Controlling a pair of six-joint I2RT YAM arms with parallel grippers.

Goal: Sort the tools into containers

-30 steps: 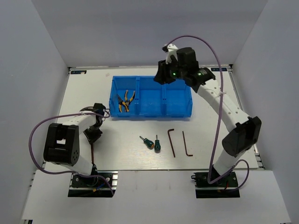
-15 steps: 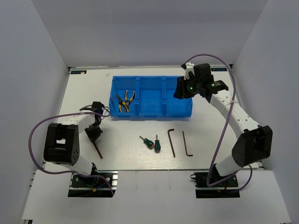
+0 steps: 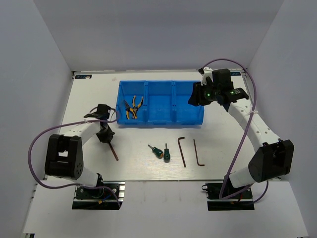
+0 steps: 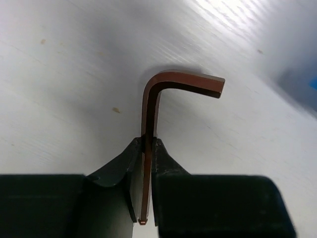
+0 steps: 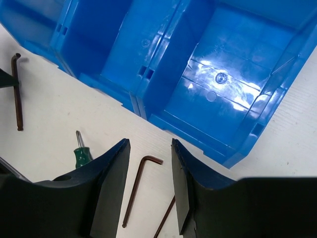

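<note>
My left gripper (image 3: 105, 135) is shut on a thin brown L-shaped hex key (image 3: 114, 152), left of the blue bin (image 3: 161, 122). In the left wrist view the key (image 4: 151, 106) is pinched by its long leg between the fingertips (image 4: 147, 145), close over the white table. My right gripper (image 3: 196, 97) is open and empty, hovering over the bin's right end; its jaws (image 5: 148, 146) stand apart. Two yellow-handled pliers (image 3: 132, 107) lie in the bin's left compartment. Two green screwdrivers (image 3: 161, 152) and two hex keys (image 3: 183, 151) (image 3: 198, 152) lie on the table in front of the bin.
The bin's middle compartment (image 3: 161, 101) and right compartment (image 5: 233, 79) hold nothing. In the right wrist view a hex key (image 5: 137, 191) and a screwdriver (image 5: 80, 153) show below the bin's front wall. White walls enclose the table on three sides.
My right gripper has swung from above the bin's far middle rim to its right end. My left gripper has shifted slightly toward the bin, swinging the held hex key rightward.
</note>
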